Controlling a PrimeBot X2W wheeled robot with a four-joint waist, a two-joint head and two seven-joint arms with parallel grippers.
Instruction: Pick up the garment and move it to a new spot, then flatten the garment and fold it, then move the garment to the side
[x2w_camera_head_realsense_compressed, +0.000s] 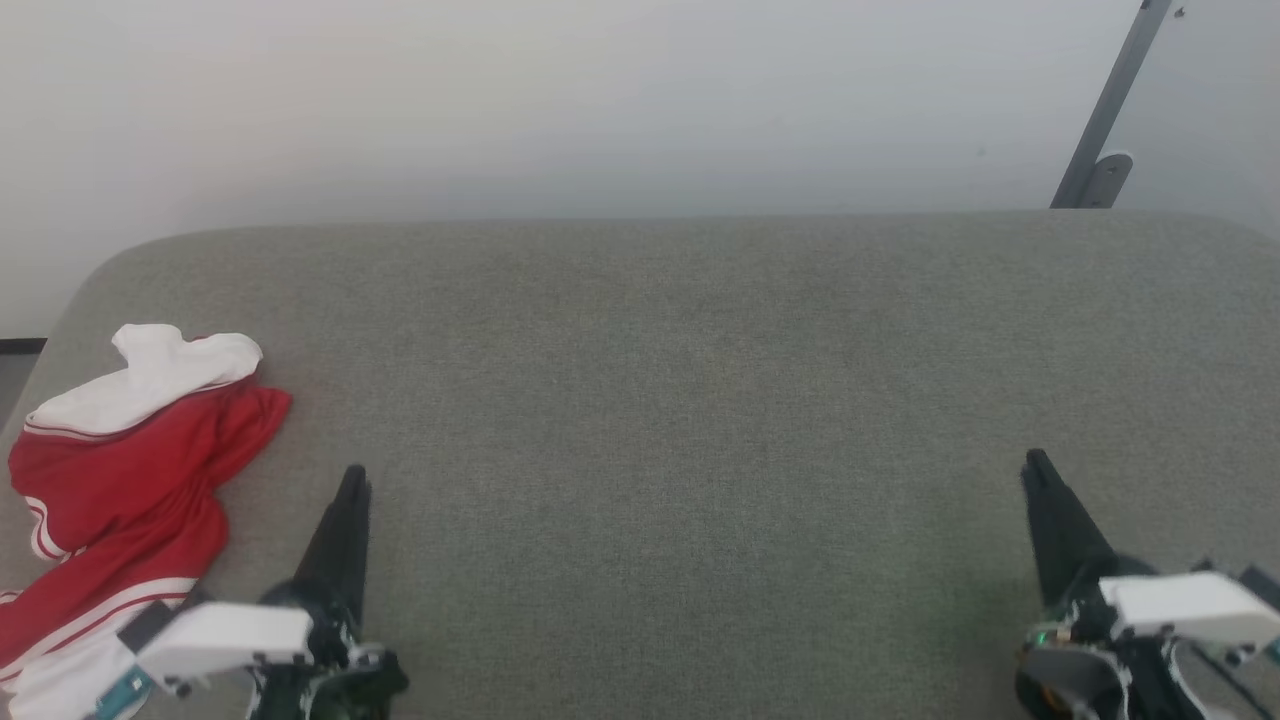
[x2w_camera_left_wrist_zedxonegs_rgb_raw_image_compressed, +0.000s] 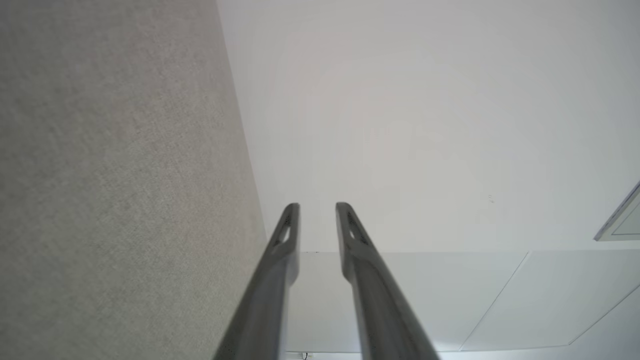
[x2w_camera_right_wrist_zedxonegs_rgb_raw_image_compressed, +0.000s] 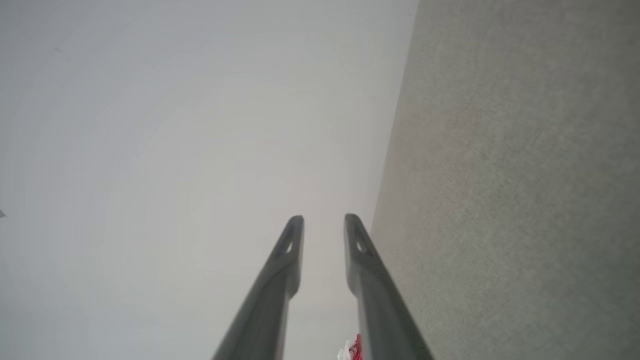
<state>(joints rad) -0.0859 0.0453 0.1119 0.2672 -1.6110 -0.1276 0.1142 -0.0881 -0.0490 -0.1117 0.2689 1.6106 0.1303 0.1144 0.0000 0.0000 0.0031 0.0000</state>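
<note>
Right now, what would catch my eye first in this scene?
The crumpled red-and-white garment stands out, lying at the left edge of the grey padded surface. Next come two dark claws at the near edge: the left claw near the garment, the right claw far right, both open and empty.

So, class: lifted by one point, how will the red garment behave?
The garment lies crumpled in soft folds, so it will probably hang limp. It looks thin, likely light. Pushed across the textured surface, it may bunch up.
</note>
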